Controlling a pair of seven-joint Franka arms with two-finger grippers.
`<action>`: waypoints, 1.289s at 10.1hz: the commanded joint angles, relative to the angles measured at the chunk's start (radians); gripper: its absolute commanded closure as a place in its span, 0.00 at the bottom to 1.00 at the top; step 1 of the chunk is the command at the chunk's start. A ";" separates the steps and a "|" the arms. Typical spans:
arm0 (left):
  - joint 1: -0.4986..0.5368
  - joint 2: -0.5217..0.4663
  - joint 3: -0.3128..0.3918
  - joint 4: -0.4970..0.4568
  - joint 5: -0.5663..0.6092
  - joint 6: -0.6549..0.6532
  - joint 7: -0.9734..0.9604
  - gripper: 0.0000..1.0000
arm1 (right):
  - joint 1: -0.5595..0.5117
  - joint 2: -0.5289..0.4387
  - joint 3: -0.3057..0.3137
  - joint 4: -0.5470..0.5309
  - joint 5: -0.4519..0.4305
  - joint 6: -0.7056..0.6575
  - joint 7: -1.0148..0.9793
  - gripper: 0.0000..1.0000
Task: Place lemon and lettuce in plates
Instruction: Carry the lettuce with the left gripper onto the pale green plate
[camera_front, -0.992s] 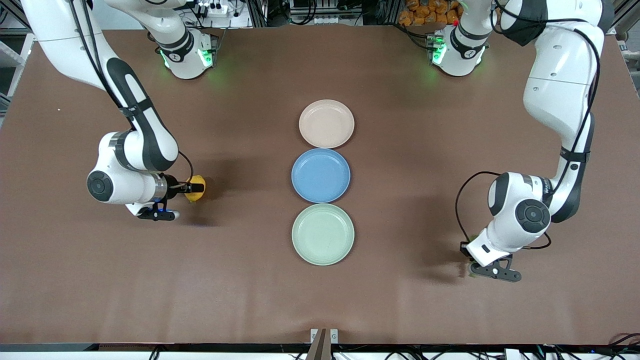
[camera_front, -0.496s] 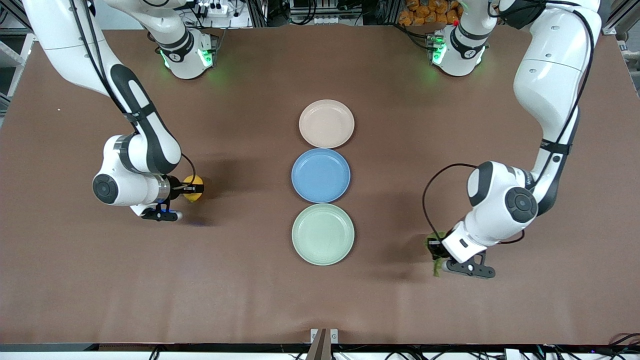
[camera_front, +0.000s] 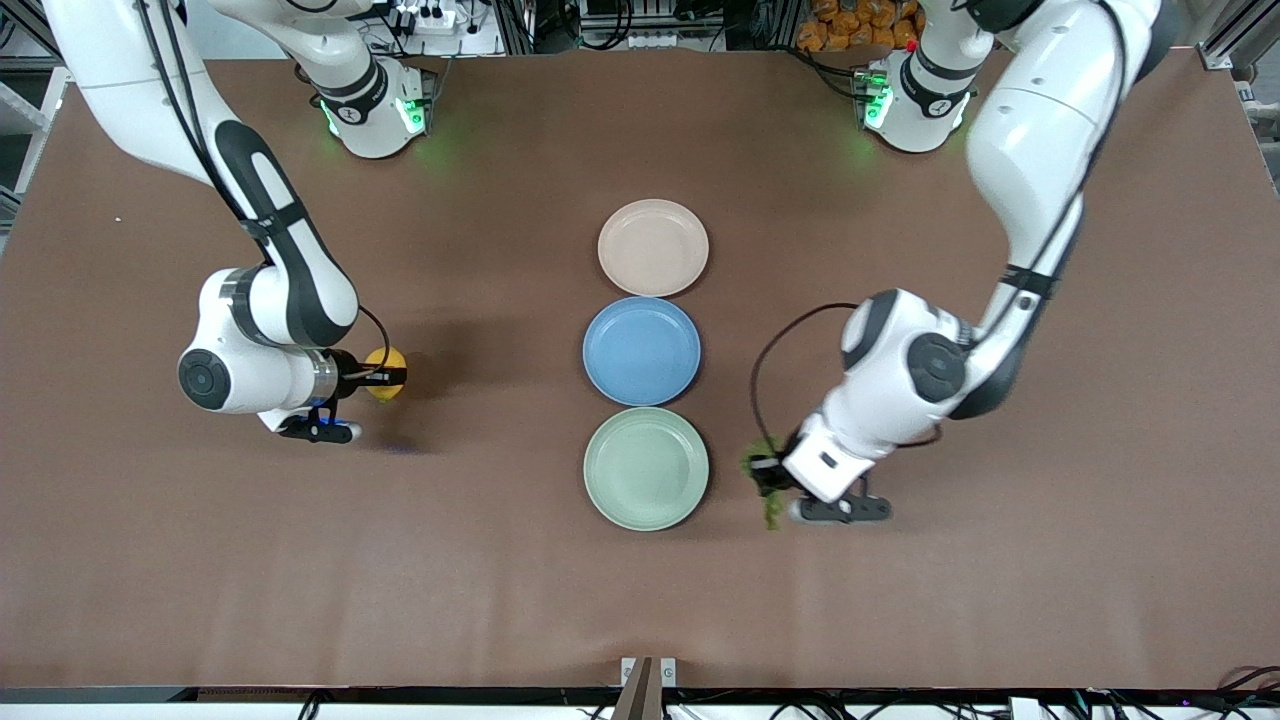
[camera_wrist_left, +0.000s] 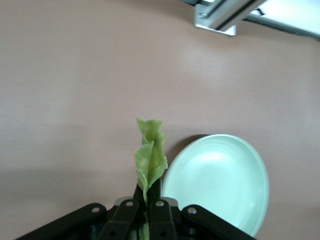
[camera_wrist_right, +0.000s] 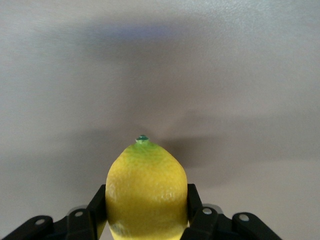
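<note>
My left gripper (camera_front: 766, 478) is shut on the lettuce (camera_front: 768, 508), a crinkled green leaf, and holds it up over the table just beside the mint green plate (camera_front: 646, 468). In the left wrist view the lettuce (camera_wrist_left: 150, 155) stands pinched between the fingers (camera_wrist_left: 159, 192), with the mint green plate (camera_wrist_left: 220, 180) close by. My right gripper (camera_front: 392, 376) is shut on the yellow lemon (camera_front: 384, 361) above the table toward the right arm's end. The lemon (camera_wrist_right: 146, 192) fills the jaws in the right wrist view. The beige-pink plate (camera_front: 653, 247) lies empty, farthest from the front camera.
A blue plate (camera_front: 641, 350) lies between the beige-pink and mint green plates, the three in a row at mid-table. A metal bracket (camera_front: 648, 672) sits at the table's front edge and also shows in the left wrist view (camera_wrist_left: 225, 15).
My left arm has carried the lettuce from the left arm's end of the table toward the mint green plate. My right gripper has stayed almost still, holding the lemon.
</note>
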 joint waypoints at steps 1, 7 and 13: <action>-0.106 0.057 0.058 0.027 -0.015 0.152 -0.131 1.00 | 0.019 -0.076 0.038 0.016 0.109 -0.094 0.087 1.00; -0.272 0.174 0.180 0.082 -0.018 0.319 -0.207 0.47 | 0.317 -0.072 0.048 0.009 0.214 -0.010 0.435 1.00; -0.291 0.050 0.184 0.056 -0.007 0.068 -0.267 0.00 | 0.631 -0.007 0.048 0.010 0.263 0.205 0.778 1.00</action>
